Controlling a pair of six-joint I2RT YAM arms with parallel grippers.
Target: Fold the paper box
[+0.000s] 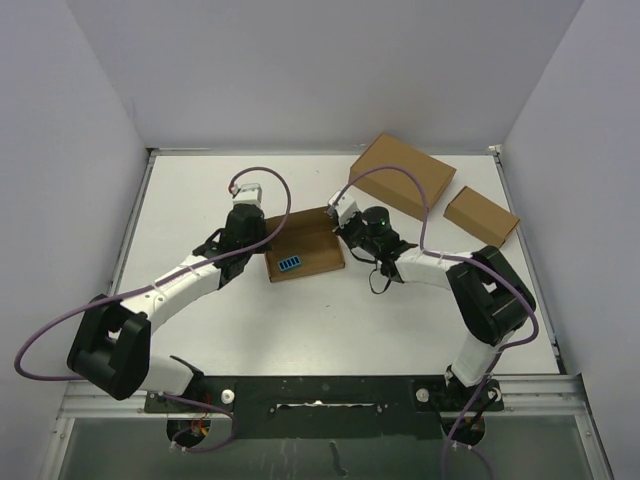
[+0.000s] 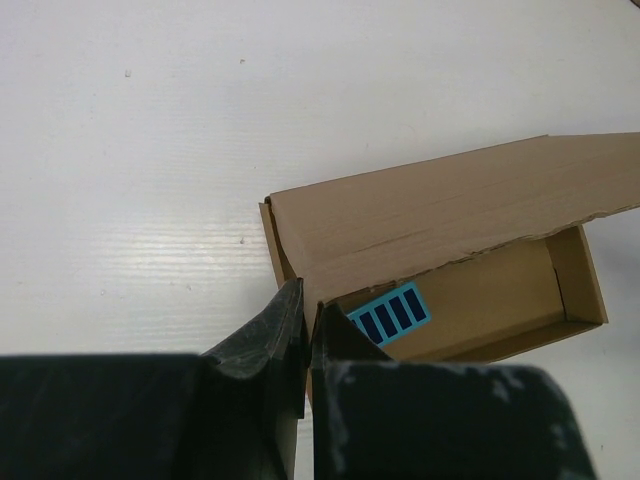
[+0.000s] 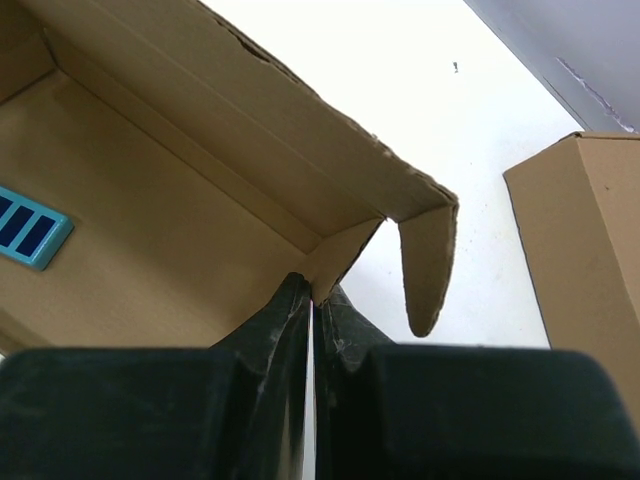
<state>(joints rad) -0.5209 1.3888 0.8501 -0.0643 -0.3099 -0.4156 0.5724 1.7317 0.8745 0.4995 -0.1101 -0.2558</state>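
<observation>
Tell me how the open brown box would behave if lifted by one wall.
Probably light: the paper box is thin open cardboard. Likely floppy: its lid edge looks wavy and a side flap hangs loose. It may twist.

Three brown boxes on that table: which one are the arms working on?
On the white table, look near its middle. The paper box there is shallow and open, with a blue striped block inside; the large box and small box farther right are closed.
</observation>
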